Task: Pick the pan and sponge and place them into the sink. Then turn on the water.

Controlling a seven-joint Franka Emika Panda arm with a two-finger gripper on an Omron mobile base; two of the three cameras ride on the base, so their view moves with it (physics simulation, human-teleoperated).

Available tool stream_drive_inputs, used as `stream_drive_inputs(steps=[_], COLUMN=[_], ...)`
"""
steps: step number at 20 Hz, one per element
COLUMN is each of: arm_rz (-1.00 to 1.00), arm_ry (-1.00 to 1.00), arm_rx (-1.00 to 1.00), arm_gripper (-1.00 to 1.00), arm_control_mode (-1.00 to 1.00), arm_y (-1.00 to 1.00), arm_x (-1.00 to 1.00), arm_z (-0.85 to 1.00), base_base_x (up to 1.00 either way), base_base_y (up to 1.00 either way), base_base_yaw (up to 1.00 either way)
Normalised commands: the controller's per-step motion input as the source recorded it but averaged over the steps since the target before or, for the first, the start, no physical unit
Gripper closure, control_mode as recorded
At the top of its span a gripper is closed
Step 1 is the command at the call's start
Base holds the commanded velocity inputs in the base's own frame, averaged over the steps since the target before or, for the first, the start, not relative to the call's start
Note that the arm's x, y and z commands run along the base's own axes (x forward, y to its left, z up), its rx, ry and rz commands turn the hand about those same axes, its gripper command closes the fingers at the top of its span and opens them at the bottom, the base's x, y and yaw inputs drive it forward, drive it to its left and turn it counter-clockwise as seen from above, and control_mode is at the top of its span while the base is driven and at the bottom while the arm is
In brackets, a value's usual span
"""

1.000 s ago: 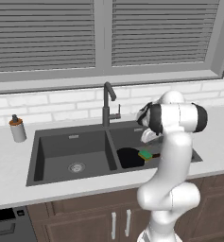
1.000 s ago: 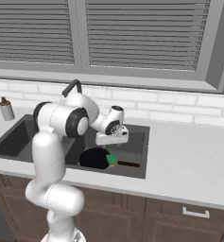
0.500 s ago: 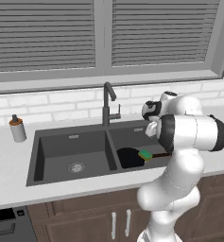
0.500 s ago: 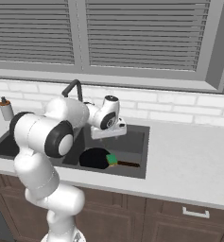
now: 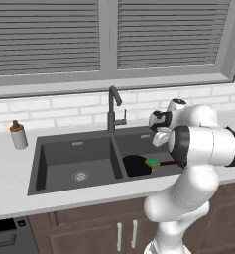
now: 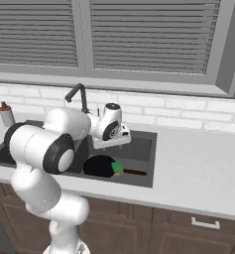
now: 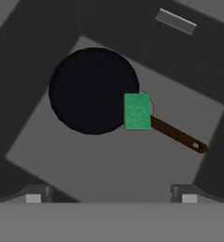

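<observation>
Pan point(image 7: 92, 90) and sponge point(image 7: 137, 111) lie in the sink point(image 5: 79, 151).
Faucet point(image 5: 112, 106) lever untouched; gripper point(image 7: 111, 196) wide, empty.

No readable text, labels, brands, numbers or signs on anything, in any view

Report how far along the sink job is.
Done: the pan lies in the right basin of the sink, with the sponge resting on its rim by the handle. In hand: nothing; the hand hangs open above them. Left: the faucet shows no water, so its lever is next.
</observation>
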Motion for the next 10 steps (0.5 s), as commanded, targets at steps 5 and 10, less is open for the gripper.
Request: stream_drive_inputs(steps=[5, 10], arm_rz=[-0.1, -0.3], arm_ry=[0.0, 0.0], arm_rx=[0.04, 0.15], arm_gripper=[-1.0, -1.0], arm_control_mode=[-1.0, -1.0], arm_y=[0.11, 0.14], arm_x=[0.0, 0.0], arm_z=[0.19, 0.35], base_base_x=[0.0, 0.0], base_base_y=[0.0, 0.0], base_base_yaw=[0.0, 0.0])
